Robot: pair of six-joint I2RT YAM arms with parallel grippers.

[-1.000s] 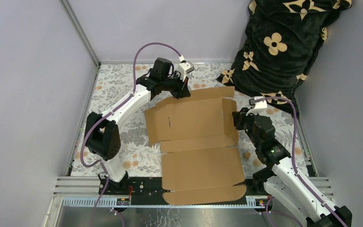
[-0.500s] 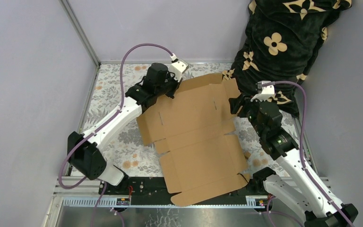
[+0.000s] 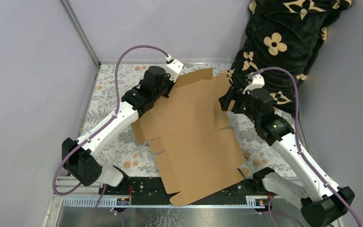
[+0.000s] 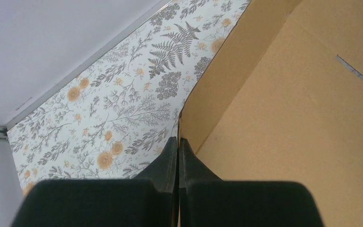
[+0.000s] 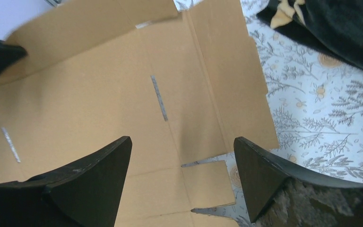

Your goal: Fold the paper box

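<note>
**Left claw pinches the far flap, right claw spread above the sheet**

Top view: the paper box [image 3: 194,137] is opened out as a brown sheet over the flowered table [image 3: 106,97]. It sits askew, running from near the far edge down the middle to the near edge, where its end overlaps the dark rail [image 3: 142,188] between the arm bases. The left claw [image 3: 169,89] is at the sheet's far left flap, which tilts up off the table. The right claw [image 3: 224,101] is at the far right flap, and this view does not show whether it touches the flap. A black blanket [image 3: 283,42] with cream flowers is heaped in the far right corner.

Left wrist view: the left claw [image 4: 178,142] is pressed together, with the edge of a cardboard flap running in between its tips, so it is clamped on the paper box [image 4: 302,123]. The flap rises at a slant from the table [image 4: 123,109]. A narrow slit [image 4: 354,73] shows in the panel beyond.

Right wrist view: the right claw [image 5: 183,142] stands wide apart with nothing between its fingers [image 5: 90,184]. Below it lies the paper box [image 5: 99,104], showing two thin slits. Its side flap and a small tab are held up off the table [image 5: 321,118]. The blanket [image 5: 340,28] fills the upper right corner.
</note>
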